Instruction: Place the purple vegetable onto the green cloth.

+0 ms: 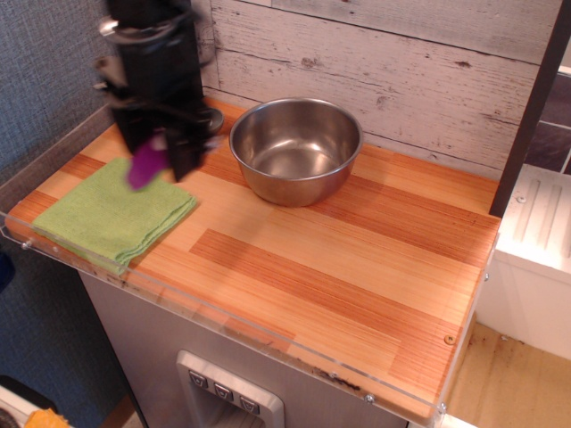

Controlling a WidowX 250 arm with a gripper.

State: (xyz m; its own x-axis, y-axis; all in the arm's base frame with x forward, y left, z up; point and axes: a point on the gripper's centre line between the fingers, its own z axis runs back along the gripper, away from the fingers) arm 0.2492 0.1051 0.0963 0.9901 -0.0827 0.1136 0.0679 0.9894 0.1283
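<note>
A: Purple vegetable (146, 168) — where is it sitting right now?

B: It is hanging in the air, pinched in the gripper (152, 160), over the back right part of the green cloth (113, 213). It is not touching the cloth as far as I can tell; the picture is blurring there.

A: So the jaws are closing on it?

B: Yes, they are gripping it from both sides, about half open with the toy between them.

A: How much is remaining?

B: Judging by this, the carrying is mostly done. Lowering and letting go are what is left. The steel bowl (296, 149) is standing apart to the right on the wooden counter (357, 259), out of the way.
</note>
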